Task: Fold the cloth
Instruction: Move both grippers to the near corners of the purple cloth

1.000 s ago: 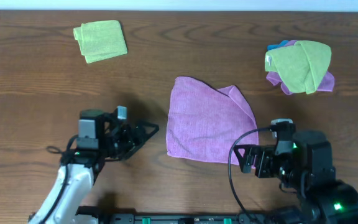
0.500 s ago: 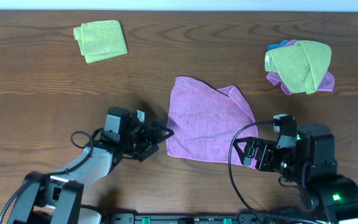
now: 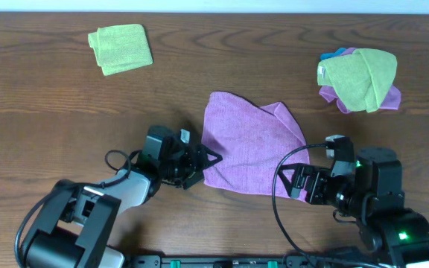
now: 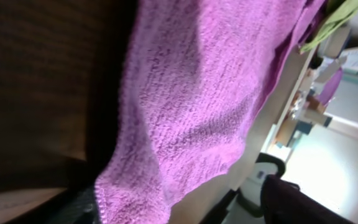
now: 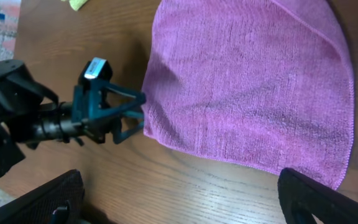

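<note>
Overhead view: the lilac-purple cloth [image 3: 250, 149] lies flat near the middle of the surface [image 3: 43, 112], toward its near edge, with one flap turned over at the cloth's far-right corner. It is roughly square and has no marked long axis. Its left edge runs from far to near.

The left end effector [image 3: 205, 165] lies low over the surface and points right, straight at that left edge, close to the cloth's near-left corner. In the right wrist view its two fingers are spread one above the other, with their tips at the hem. No fabric is pinched between them yet. The left wrist view is filled by the same hem at very close range.

The right end effector [image 3: 293, 190] is also spread wide and holds nothing. It sits at the cloth's near-right end, with the near-right corner just beside one finger.

The left arm is judged the nearer. The cloth lies to its right, so closing on the hem looks like the coming move.

A lime-green towel [image 3: 120, 48] lies at the far-left corner. A bundle of green, purple and blue cloths [image 3: 358, 78] lies toward the far-right. Both are well apart from the work.
</note>
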`<state>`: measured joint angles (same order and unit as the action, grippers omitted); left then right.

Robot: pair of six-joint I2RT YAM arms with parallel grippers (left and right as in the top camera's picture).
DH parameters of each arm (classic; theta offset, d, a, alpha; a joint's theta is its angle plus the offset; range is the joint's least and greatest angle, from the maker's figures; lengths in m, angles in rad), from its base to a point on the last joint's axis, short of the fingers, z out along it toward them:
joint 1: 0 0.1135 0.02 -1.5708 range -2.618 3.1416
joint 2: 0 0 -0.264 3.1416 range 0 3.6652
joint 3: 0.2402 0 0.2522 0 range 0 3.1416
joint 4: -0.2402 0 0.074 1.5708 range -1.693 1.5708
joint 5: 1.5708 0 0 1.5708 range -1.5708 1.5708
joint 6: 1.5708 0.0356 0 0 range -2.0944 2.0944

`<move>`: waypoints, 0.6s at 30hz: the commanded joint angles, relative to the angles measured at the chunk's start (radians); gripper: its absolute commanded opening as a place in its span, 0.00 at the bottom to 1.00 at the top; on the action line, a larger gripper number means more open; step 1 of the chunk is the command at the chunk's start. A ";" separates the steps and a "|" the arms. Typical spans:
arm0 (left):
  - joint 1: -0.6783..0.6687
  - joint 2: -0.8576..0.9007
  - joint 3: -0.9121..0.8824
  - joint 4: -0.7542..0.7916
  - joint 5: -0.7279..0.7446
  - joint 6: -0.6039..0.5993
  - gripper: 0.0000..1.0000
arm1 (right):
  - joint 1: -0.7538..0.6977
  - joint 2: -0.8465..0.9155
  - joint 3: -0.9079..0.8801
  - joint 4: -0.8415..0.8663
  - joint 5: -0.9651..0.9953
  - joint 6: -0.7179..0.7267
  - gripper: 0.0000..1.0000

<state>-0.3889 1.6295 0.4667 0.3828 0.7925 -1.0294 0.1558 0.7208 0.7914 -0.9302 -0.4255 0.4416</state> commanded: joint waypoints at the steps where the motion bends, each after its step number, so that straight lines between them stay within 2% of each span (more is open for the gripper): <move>1: -0.023 0.065 -0.030 -0.029 -0.116 0.000 0.61 | -0.009 -0.002 -0.003 -0.004 -0.028 0.015 0.99; 4: -0.033 0.069 -0.030 -0.029 -0.135 0.009 0.44 | -0.009 -0.002 -0.003 -0.013 -0.027 0.014 0.99; 5: -0.036 0.069 -0.030 -0.027 -0.139 0.019 0.34 | -0.009 -0.002 -0.003 -0.020 -0.023 0.014 0.99; 6: -0.037 0.069 -0.030 -0.025 -0.138 0.035 0.11 | -0.009 -0.001 -0.003 -0.031 -0.009 0.014 0.99; 7: -0.037 0.069 -0.030 -0.024 -0.138 0.042 0.06 | -0.009 0.000 -0.003 -0.045 0.009 0.014 0.99; 12: -0.033 0.068 -0.030 0.014 -0.110 0.098 0.06 | -0.009 0.031 -0.005 -0.105 0.080 0.013 0.99; 18: 0.007 0.042 -0.027 0.040 -0.023 0.157 0.06 | -0.012 0.140 -0.046 -0.064 0.142 -0.012 0.99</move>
<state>-0.4061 1.6829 0.4492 0.4206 0.7300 -0.9348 0.1551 0.8120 0.7776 -1.0065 -0.3378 0.4408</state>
